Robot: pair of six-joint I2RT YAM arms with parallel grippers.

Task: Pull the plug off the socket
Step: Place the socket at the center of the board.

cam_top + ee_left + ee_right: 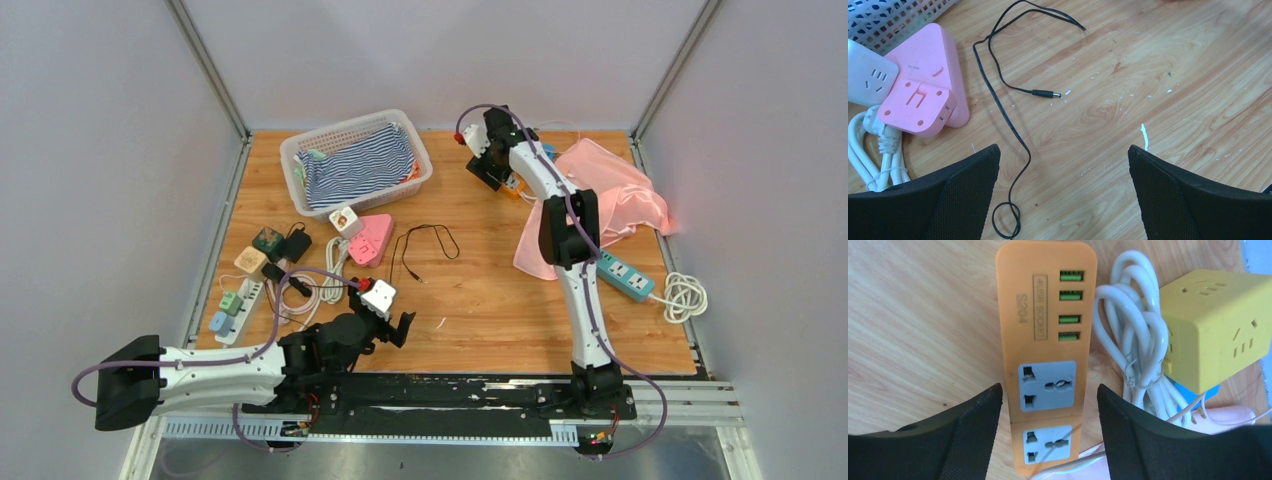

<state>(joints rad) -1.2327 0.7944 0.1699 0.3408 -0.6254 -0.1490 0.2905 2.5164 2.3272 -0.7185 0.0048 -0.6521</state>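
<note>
Both agape — right tool point(1048, 390) astride orange strip point(1009, 340), left tool point(1063, 150) above cable point(1045, 93)

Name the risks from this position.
The right jaws stand open astride the orange strip, whose visible sockets are empty; closing may grab the strip, not a plug. The coiled white cord lies beside it and could snag. The left jaws could drag the loose black cable beneath them.

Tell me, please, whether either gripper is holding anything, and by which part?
Nothing is held. The left gripper hangs open over the cable; the right gripper is open astride the orange strip.
</note>
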